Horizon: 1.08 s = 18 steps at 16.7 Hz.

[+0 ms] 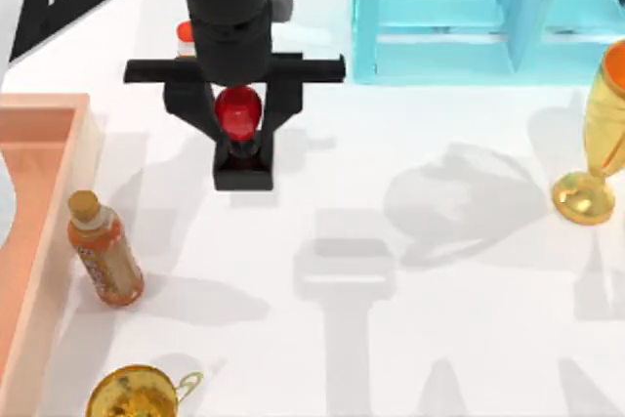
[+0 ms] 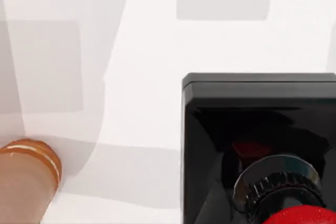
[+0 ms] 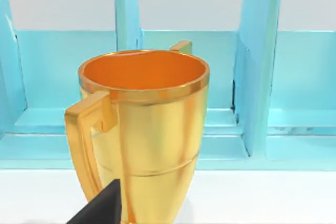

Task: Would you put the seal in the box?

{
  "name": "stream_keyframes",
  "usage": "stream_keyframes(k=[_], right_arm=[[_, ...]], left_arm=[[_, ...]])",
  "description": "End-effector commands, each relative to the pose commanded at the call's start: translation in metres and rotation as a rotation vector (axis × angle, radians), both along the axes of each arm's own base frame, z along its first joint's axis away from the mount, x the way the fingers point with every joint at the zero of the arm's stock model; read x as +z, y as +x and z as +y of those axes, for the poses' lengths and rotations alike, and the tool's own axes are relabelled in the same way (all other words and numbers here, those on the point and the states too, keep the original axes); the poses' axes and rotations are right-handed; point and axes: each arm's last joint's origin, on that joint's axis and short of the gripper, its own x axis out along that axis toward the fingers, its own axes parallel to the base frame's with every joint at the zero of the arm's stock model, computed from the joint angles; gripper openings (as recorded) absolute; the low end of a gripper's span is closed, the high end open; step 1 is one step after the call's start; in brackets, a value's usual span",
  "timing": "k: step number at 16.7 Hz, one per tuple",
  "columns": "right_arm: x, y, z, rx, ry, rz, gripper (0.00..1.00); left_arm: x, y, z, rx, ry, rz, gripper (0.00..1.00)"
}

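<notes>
Left hand (image 1: pixel 240 134) sits clamped on the seal (image 1: pixel 239 114), so the grab step looks done. Next it probably needs carrying left into the box (image 1: pixel 39 124). Right hand, can't tell.

Black left arm (image 1: pixel 234 17) with crossbar gripper (image 1: pixel 239 139), white "AGILE" lettering.

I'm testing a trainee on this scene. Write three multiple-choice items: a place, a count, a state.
1. The box lies at the table's: A left edge, B centre, C right edge.
2. Gold cups in the top view: A one, B two, C four.
3. The left gripper is: A open over a cup, B shut on the seal, C inside the box.

A: its wall hugs the left edge. B: one in front, one right, by the right gripper. B: its fingers clamp the red knob.
</notes>
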Motion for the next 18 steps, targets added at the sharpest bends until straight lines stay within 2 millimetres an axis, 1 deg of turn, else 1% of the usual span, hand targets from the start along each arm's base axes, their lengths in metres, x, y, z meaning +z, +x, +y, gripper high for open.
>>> stream_keyframes(k=[5,6,7,8,9,10,11,13,15,16,17,18], right_arm=[[0.0,0.0,0.0,0.0,0.0,0.0,1.0],[0.0,0.0,0.0,0.0,0.0,0.0,1.0],[0.0,0.0,0.0,0.0,0.0,0.0,1.0],[0.0,0.0,0.0,0.0,0.0,0.0,1.0],[0.0,0.0,0.0,0.0,0.0,0.0,1.0],[0.0,0.0,0.0,0.0,0.0,0.0,1.0],[0.0,0.0,0.0,0.0,0.0,0.0,1.0],[0.0,0.0,0.0,0.0,0.0,0.0,1.0],[0.0,0.0,0.0,0.0,0.0,0.0,1.0],[0.0,0.0,0.0,0.0,0.0,0.0,1.0],[0.0,0.0,0.0,0.0,0.0,0.0,1.0],[0.0,0.0,0.0,0.0,0.0,0.0,1.0]], left_arm=[[0.0,0.001,0.001,0.0,0.002,0.002,0.0],[0.0,0.002,0.006,-0.001,0.002,0.003,0.0],[0.002,0.004,0.015,-0.002,0.003,0.006,0.0],[0.003,0.007,0.028,-0.002,0.003,0.009,0.0],[0.006,0.01,0.045,-0.002,0.004,0.012,0.0],[0.008,0.014,0.067,-0.002,0.006,0.015,0.0],[0.011,0.016,0.093,-0.001,0.008,0.02,0.0],[0.016,0.016,0.151,0.0,0.01,0.029,0.0],[0.023,0.005,0.211,0.001,0.008,0.032,0.0],[0.027,-0.003,0.236,0.0,0.006,0.029,0.0],[0.031,-0.013,0.258,0.0,0.005,0.022,0.0],[0.034,-0.023,0.276,0.0,0.004,0.014,0.0]])
